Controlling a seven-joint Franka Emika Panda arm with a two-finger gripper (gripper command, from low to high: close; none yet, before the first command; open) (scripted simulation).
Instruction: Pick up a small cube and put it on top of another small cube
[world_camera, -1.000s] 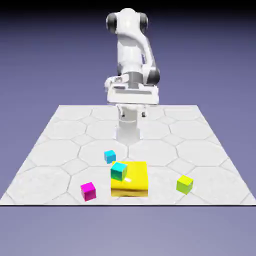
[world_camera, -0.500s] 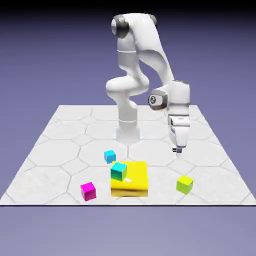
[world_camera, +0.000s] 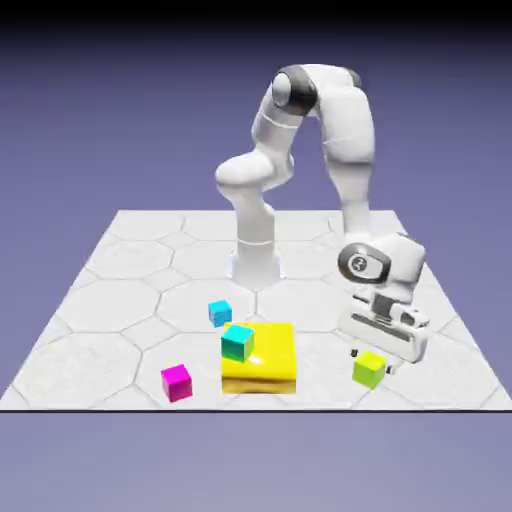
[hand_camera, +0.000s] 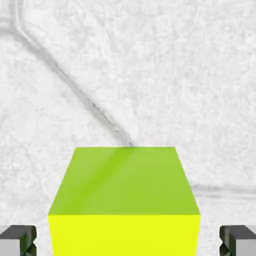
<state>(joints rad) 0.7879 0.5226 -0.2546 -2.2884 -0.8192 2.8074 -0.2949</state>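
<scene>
— Lime cube (world_camera: 369, 368) position?

— On the table (world_camera: 120, 260), at the exterior view's right of the flat yellow block (world_camera: 262, 362). My gripper (world_camera: 371, 359) is down around it, fingers (hand_camera: 18, 239) either side with visible gaps (not pinching).

— Sky-blue cube (world_camera: 220, 313)?

— Beyond the block's far left corner, well apart from the lime one.
</scene>
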